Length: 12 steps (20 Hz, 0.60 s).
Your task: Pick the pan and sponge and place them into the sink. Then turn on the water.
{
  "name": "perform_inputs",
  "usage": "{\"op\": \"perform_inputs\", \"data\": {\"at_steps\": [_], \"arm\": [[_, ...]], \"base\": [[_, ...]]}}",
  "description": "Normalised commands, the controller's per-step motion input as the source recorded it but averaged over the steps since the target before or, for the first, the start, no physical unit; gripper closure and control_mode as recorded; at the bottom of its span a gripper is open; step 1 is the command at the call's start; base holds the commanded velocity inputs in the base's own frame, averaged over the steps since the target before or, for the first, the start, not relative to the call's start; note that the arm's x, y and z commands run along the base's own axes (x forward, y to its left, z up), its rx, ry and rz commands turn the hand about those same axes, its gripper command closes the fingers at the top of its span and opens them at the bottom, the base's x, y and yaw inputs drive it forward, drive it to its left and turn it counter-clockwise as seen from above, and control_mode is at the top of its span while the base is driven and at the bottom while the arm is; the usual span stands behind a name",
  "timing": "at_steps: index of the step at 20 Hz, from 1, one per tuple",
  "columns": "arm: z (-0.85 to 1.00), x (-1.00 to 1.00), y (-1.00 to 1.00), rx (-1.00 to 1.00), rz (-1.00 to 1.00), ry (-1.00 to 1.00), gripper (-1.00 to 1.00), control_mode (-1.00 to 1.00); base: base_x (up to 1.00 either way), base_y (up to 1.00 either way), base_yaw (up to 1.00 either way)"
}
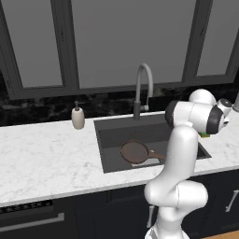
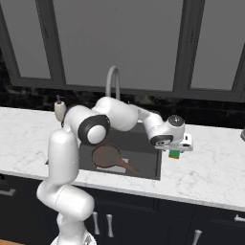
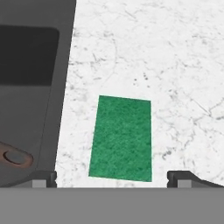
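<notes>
Hovering gripper (image 3: 112, 177) above sponge (image 3: 122, 138)

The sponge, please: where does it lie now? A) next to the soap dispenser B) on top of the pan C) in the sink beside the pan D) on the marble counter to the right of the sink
D: the sponge lies flat on the counter beside the sink, under the open gripper.

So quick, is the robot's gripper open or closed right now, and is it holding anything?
Gripper: open and holding nothing; its fingertips stand wide apart on either side of the green sponge, which lies flat on the counter.
</notes>
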Motion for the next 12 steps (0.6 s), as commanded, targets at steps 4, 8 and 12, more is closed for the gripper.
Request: {"op": "perform_inputs", "data": {"at_steps": [4,8,12], "arm": [[-0.11,0.1,-0.04,0.0,0.0,0.0,-1.0,-1.0],[-0.08,0.14,0.0,0.0,0.0,0.01,-1.0,-1.0],[-0.09,0.14,0.0,0.0,0.0,0.03,-1.0,-1.0]], "base": [[0.0,0.0,0.0],[0.0,0.0,0.0],[0.0,0.0,0.0]]}}
